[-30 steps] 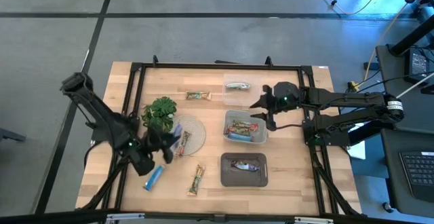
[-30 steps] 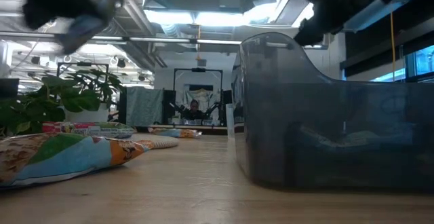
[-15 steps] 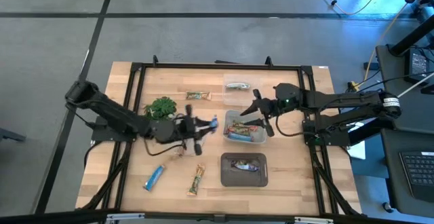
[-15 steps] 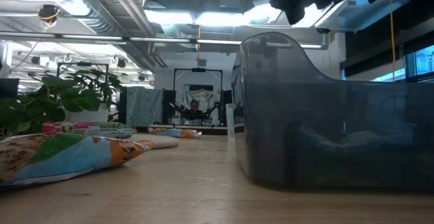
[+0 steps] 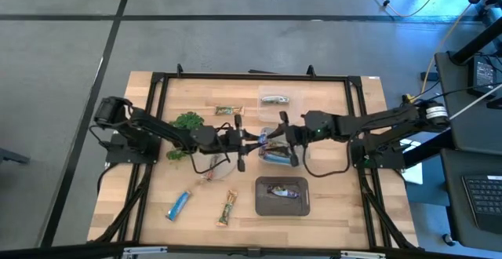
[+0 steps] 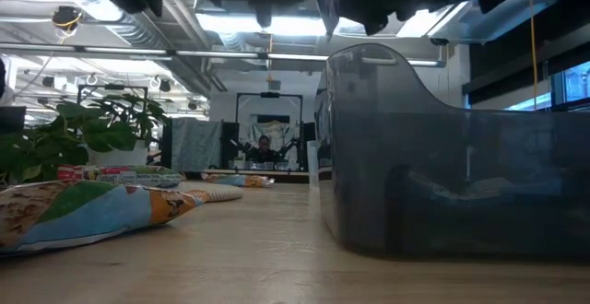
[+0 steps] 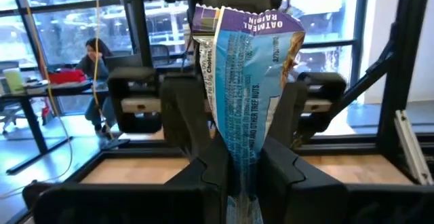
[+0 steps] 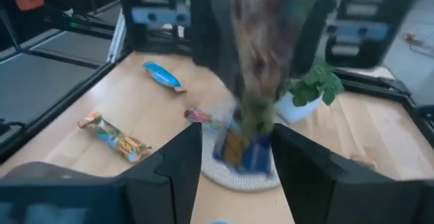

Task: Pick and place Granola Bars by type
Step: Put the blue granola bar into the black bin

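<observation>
I see my left gripper [image 7: 237,183] mid-worktop [image 5: 345,212], jaws clamped on a blue granola bar [image 7: 247,95]. My right gripper [image 5: 276,137] faces it, jaws spread wide around the bar.

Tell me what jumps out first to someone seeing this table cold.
The two arms meet nose to nose at mid-table: the left gripper is shut on a blue oatmeal raisin bar, with the open right gripper right at it. Beside them a clear bin holds bars, and a dark tray nearer the front edge holds another. A blue bar and a green-tan bar lie loose at front left.
</observation>
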Available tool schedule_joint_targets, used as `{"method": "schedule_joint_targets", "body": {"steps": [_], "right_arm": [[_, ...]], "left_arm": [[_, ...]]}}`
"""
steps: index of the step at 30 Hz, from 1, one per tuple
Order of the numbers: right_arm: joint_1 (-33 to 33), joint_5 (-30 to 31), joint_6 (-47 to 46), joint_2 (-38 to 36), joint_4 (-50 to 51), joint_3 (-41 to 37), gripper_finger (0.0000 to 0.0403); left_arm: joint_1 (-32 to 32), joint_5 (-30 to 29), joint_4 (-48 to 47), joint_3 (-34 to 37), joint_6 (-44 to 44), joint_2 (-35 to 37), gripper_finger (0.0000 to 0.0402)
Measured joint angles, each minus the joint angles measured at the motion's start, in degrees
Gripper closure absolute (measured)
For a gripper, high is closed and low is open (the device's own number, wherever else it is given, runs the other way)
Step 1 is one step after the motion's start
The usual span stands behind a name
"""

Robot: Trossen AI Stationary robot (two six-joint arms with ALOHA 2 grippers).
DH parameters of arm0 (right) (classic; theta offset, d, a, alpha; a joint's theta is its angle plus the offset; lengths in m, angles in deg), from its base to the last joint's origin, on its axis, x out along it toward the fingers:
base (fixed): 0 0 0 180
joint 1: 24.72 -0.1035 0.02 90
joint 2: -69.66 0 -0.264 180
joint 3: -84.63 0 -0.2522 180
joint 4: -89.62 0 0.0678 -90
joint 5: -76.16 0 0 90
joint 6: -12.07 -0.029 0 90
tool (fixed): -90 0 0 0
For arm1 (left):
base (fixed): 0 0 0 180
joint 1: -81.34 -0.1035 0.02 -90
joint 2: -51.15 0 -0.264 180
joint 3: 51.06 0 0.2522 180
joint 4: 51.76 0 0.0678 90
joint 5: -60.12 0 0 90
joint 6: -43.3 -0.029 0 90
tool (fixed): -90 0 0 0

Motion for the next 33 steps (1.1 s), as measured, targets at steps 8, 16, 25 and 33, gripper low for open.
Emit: {"method": "schedule_joint_targets", "body": {"steps": [8, 16, 25, 33], "right_arm": [[-0.4, 1.1, -5.1, 2.1, -4.3, 0.0, 0.0225], [-0.3, 1.1, -5.7, 2.9, -4.5, 0.0, 0.0275], [-0.3, 1.1, -4.3, 2.9, -4.6, 0.0, 0.0316], [-0.4, 0.7, -4.5, 2.8, -2.9, 0.0, 0.0318]], "left_arm": [[-0.1, 0.0, 0.6, 0.0, -0.1, -0.4, 0.0356], [-0.1, 0.1, 2.3, 0.0, -0.2, -0.2, 0.036], [-0.1, 0.1, 2.3, 0.0, -0.2, -0.2, 0.0337], [1.6, 0.4, 1.8, 0.0, 1.2, -0.1, 0.0292]]}}
